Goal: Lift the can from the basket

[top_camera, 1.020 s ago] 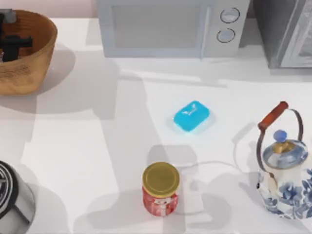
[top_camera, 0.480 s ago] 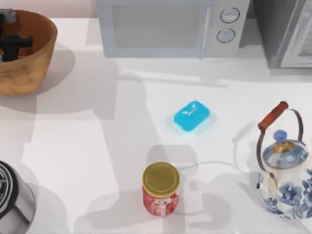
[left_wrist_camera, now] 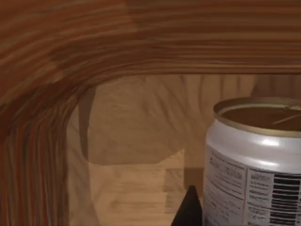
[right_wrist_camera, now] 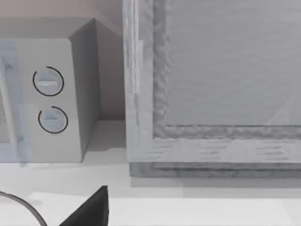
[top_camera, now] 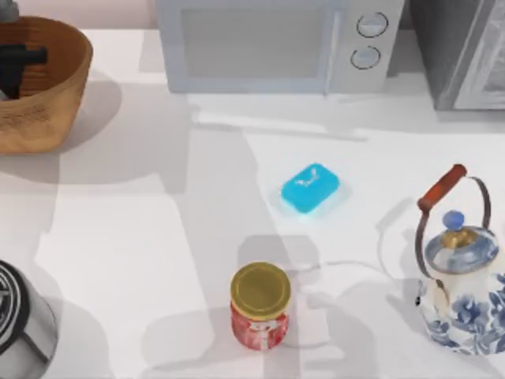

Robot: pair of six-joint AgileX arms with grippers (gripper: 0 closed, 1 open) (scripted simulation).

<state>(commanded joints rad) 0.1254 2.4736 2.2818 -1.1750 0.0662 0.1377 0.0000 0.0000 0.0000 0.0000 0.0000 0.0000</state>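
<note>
The orange-brown woven basket (top_camera: 59,95) stands at the table's far left back corner. My left gripper (top_camera: 17,61) reaches down inside it, dark against the basket floor. In the left wrist view the can (left_wrist_camera: 256,160) is close up, silver-white with a barcode label and a tan-gold top, standing upright before the basket's wall (left_wrist_camera: 141,42). A black fingertip (left_wrist_camera: 189,212) presses against the can's side, and the gripper is shut on the can. Of my right gripper, a single dark fingertip (right_wrist_camera: 89,209) shows in the right wrist view, over the table near the microwave.
A microwave (top_camera: 276,43) and a grey appliance (top_camera: 465,47) line the back edge. A blue soap bar (top_camera: 310,188) lies mid-table, a red jar with a gold lid (top_camera: 259,306) stands in front, a blue-and-white kettle (top_camera: 461,276) at the right, a dark round object (top_camera: 16,316) at the lower left.
In the top view my left gripper has shifted a little toward the picture's top edge inside the basket. Everything else on the table has stayed put.
</note>
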